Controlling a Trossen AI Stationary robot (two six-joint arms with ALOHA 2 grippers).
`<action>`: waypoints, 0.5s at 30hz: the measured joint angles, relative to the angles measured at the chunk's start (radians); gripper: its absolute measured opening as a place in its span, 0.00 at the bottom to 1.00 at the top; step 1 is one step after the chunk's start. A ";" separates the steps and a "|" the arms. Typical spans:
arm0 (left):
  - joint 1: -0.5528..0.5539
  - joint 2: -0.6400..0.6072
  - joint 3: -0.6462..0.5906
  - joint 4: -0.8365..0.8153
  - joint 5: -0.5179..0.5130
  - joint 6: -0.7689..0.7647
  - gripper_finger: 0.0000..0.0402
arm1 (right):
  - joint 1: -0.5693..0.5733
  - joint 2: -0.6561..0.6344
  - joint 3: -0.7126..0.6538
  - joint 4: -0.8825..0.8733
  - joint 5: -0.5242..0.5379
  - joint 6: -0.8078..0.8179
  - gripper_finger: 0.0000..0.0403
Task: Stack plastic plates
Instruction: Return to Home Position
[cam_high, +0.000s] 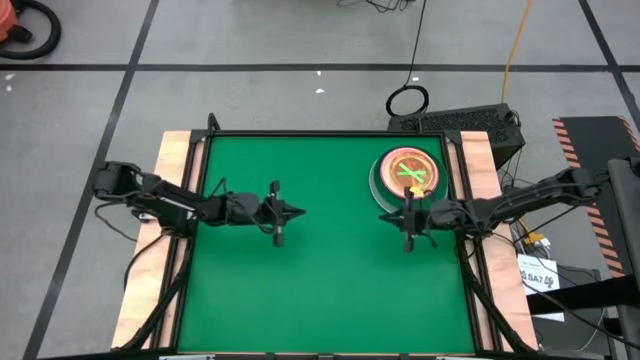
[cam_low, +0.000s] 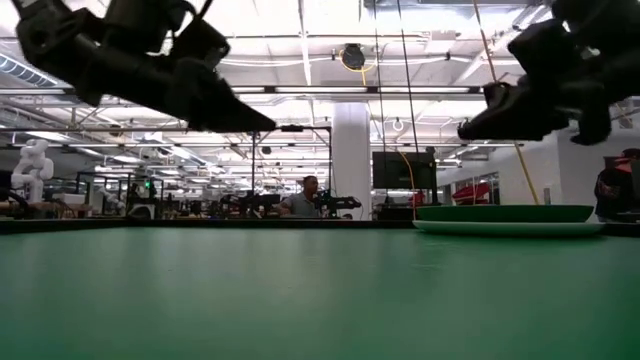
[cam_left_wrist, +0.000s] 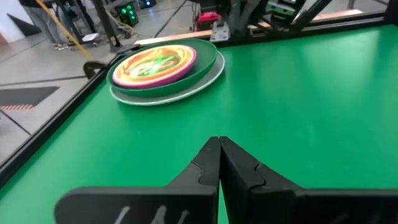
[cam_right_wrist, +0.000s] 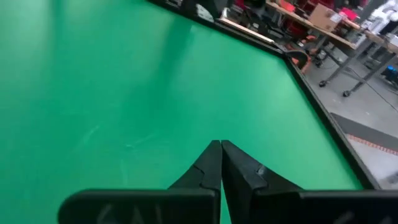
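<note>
The stack of plastic plates (cam_high: 408, 172) lies on the worktop (cam_high: 320, 290) just beside the right gripper (cam_high: 386, 216) — fingers pressed together, holding nothing — and well apart from the left gripper (cam_high: 298, 211), likewise closed and empty.

Pretty big open workshop here, grey floor (cam_high: 300, 40) crossed with dark lines, a yellow cable (cam_high: 517, 40) and a coiled black cable (cam_high: 408, 100) lying on it, a white pillar (cam_low: 351, 160) out back under bright ceiling strip lights (cam_low: 300, 90), and a person (cam_low: 303, 200) at a far bench.
</note>
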 joint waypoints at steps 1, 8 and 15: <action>0.000 -0.021 -0.018 0.000 0.000 -0.002 0.01 | 0.000 -0.003 -0.020 0.032 -0.008 0.000 0.00; -0.003 -0.200 -0.149 0.002 -0.002 -0.028 0.01 | 0.000 -0.027 -0.099 0.105 -0.048 0.038 0.00; -0.002 -0.341 -0.254 -0.005 -0.034 -0.046 0.01 | 0.000 -0.055 -0.133 0.099 -0.051 0.053 0.00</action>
